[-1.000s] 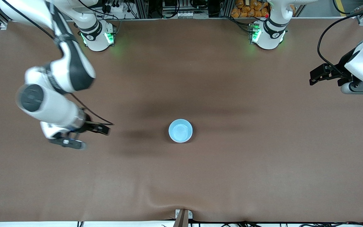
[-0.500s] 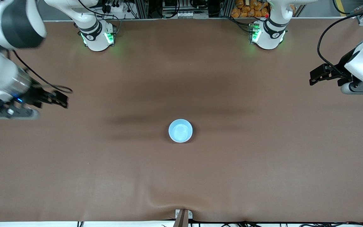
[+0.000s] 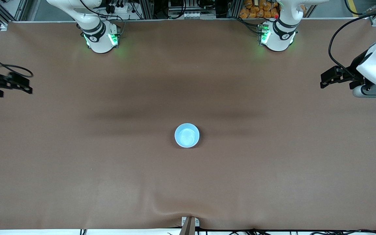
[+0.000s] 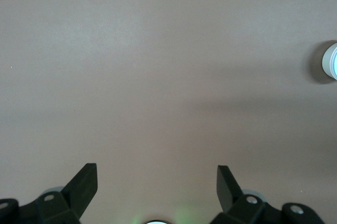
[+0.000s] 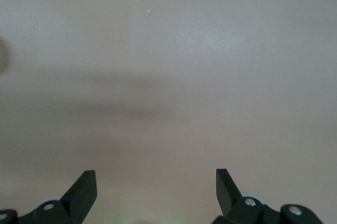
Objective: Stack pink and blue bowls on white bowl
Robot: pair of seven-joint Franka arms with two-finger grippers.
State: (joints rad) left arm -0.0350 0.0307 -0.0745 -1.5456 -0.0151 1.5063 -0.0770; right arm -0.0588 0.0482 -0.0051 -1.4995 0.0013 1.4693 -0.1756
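One light blue bowl (image 3: 187,135) stands upright in the middle of the brown table, seen from above. No pink bowl and no white bowl shows anywhere; I cannot tell whether anything sits under the blue one. A pale round bowl edge (image 4: 331,60) shows at the border of the left wrist view. My right gripper (image 3: 28,84) is open and empty over the right arm's end of the table; in its own view (image 5: 156,182) it sees only bare cloth. My left gripper (image 3: 321,81) is open and empty and waits over the left arm's end; it also shows in its own view (image 4: 158,182).
The brown cloth (image 3: 273,169) covers the whole table and has a small wrinkle at the front edge (image 3: 175,209). The two arm bases (image 3: 100,37) (image 3: 277,36) stand along the table's back edge.
My right arm has swung away from beside the blue bowl, out to the right arm's end of the table. The bowl and the left arm have not moved.
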